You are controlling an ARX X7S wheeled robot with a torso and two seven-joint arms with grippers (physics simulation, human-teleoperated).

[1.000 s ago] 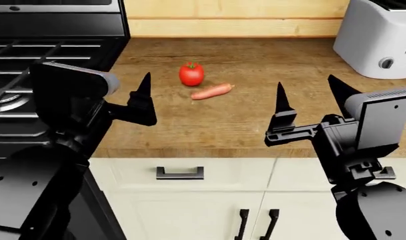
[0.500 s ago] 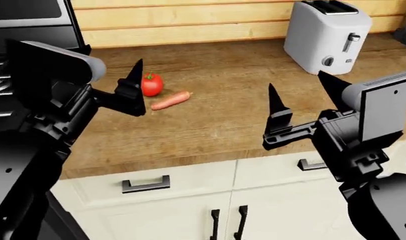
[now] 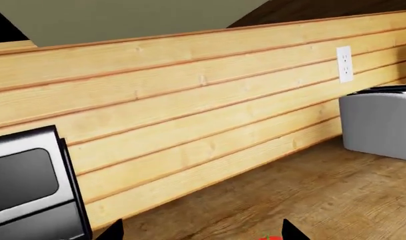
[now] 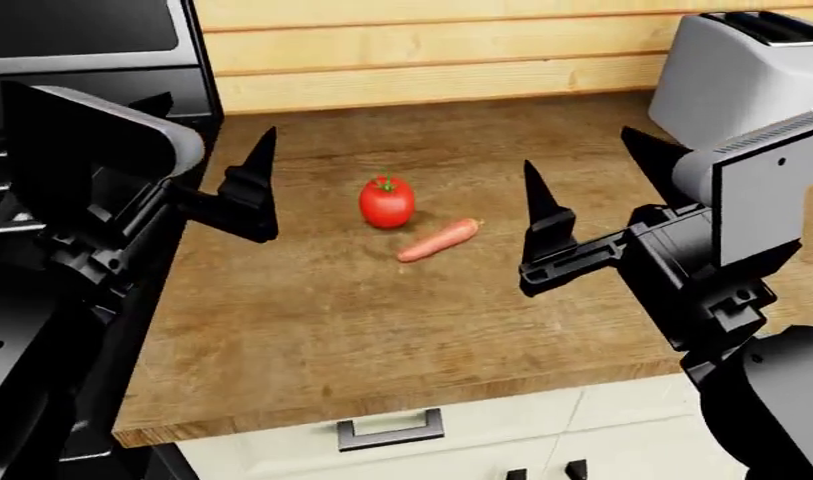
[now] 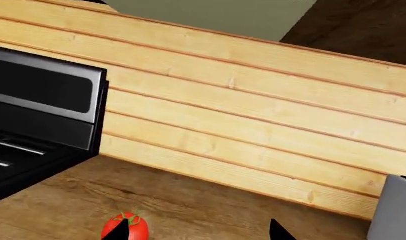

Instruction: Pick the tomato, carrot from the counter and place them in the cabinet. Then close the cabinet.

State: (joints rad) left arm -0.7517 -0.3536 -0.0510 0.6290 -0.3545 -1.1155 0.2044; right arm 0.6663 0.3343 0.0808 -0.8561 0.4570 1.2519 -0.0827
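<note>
1. The tomato [image 4: 386,201] and carrot [image 4: 437,240] lie close together mid-surface [image 4: 313,320], ungrasped.
2. The left gripper [image 4: 213,185] and right gripper [image 4: 586,195] hover on either side, fingers apart, likely readying a reach.

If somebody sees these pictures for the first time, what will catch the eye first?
The red tomato stands out at the middle of the brown counter, with the carrot lying just beside it. Two black hands hang over the counter, the left hand and the right hand, both open and empty. A white toaster stands at the back right by the wooden wall.
</note>
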